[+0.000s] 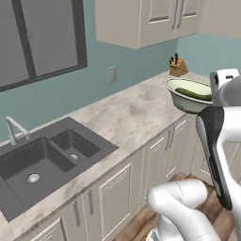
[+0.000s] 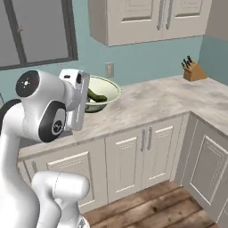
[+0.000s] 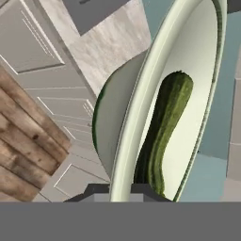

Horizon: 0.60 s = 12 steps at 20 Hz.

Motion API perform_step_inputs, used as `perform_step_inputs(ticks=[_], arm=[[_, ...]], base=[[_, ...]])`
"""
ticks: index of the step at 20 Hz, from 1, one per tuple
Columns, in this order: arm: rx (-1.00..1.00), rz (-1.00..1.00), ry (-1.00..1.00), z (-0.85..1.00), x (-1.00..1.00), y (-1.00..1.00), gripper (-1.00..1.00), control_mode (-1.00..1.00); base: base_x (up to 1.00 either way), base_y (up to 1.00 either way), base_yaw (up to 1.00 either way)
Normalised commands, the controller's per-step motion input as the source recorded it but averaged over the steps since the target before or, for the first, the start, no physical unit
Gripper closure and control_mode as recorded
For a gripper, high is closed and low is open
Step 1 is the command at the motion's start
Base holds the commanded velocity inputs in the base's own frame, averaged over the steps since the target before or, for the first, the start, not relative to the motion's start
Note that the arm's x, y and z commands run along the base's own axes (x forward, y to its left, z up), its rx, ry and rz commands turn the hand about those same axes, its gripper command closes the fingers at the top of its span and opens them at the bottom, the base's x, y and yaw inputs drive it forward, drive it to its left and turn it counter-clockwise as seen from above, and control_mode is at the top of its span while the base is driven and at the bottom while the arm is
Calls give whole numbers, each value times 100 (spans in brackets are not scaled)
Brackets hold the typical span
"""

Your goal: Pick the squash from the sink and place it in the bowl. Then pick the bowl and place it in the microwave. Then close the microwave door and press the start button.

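The pale greenish-white bowl hangs in the air over the counter's front edge, with my gripper shut on its near rim. The dark green squash lies inside the bowl. In the hand view the bowl's rim runs up between my two dark fingertips, with the squash lying along the inside wall. From the right side the bowl with the squash shows just past my hand, my gripper on its rim. The dark grey sink lies at the lower left. The microwave and its door are out of view.
A marble counter runs from the sink to a corner with a knife block. Upper cabinets hang over it, a window above the thin tap. Lower cabinet doors and wood floor lie below.
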Motion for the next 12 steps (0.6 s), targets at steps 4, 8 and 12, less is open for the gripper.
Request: perform_step_inputs(ticks=[4, 8, 12], arm=[[0, 0, 0, 0, 0, 0, 100, 100], [0, 0, 0, 0, 0, 0, 100, 100], [0, 0, 0, 0, 0, 0, 100, 100]], base=[[-20, -13, -56], [-18, -6, -57], [-8, 0, -58]])
